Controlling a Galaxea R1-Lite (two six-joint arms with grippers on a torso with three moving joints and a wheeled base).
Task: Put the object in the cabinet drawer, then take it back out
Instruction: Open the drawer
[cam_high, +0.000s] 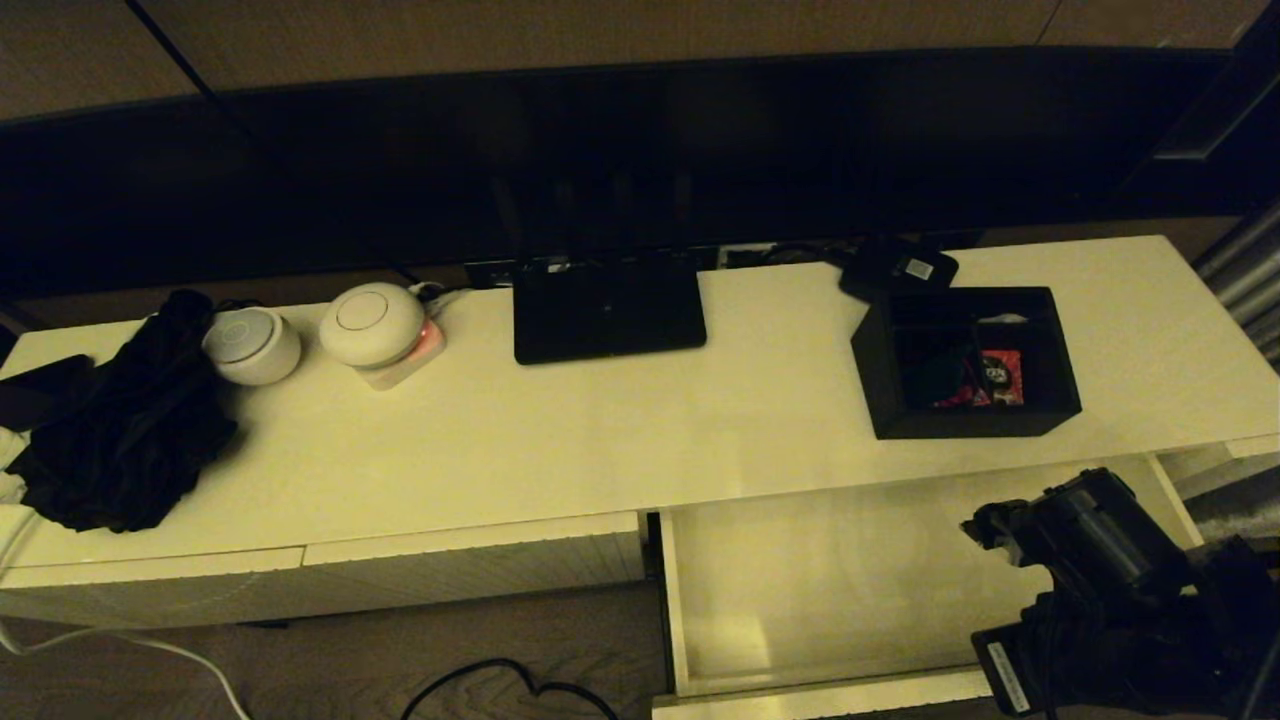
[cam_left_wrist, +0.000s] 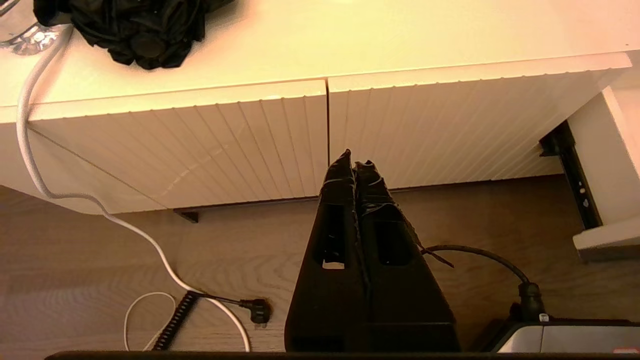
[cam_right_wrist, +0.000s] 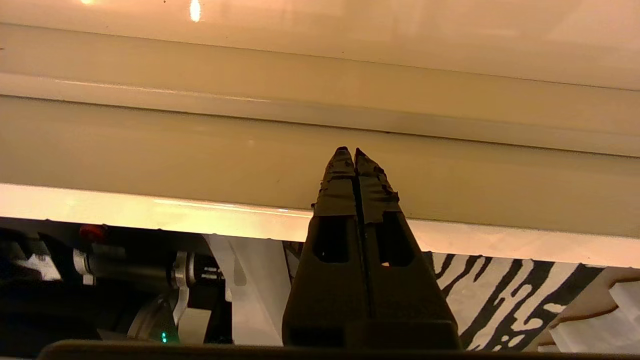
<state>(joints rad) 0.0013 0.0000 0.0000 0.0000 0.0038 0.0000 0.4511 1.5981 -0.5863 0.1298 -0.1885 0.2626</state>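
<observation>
The black box (cam_high: 965, 360), with inner dividers and red packets, stands on the cabinet top (cam_high: 600, 430) at the right, just behind the open drawer. The cabinet drawer (cam_high: 830, 585) is pulled out below it, its pale interior bare. My right arm (cam_high: 1100, 580) hangs over the drawer's front right corner. My right gripper (cam_right_wrist: 350, 152) is shut on nothing, its tips above the drawer's front rim (cam_right_wrist: 150, 207). My left gripper (cam_left_wrist: 353, 162) is shut and empty, low before the two closed ribbed drawer fronts (cam_left_wrist: 240, 145), out of the head view.
On the top stand a flat black router (cam_high: 608, 305), a small black device with a white label (cam_high: 898, 268), two white round devices (cam_high: 375, 325) and a black cloth heap (cam_high: 125, 430). Cables (cam_left_wrist: 165, 260) lie on the wooden floor. A zebra-patterned rug (cam_right_wrist: 525, 295) lies below the drawer.
</observation>
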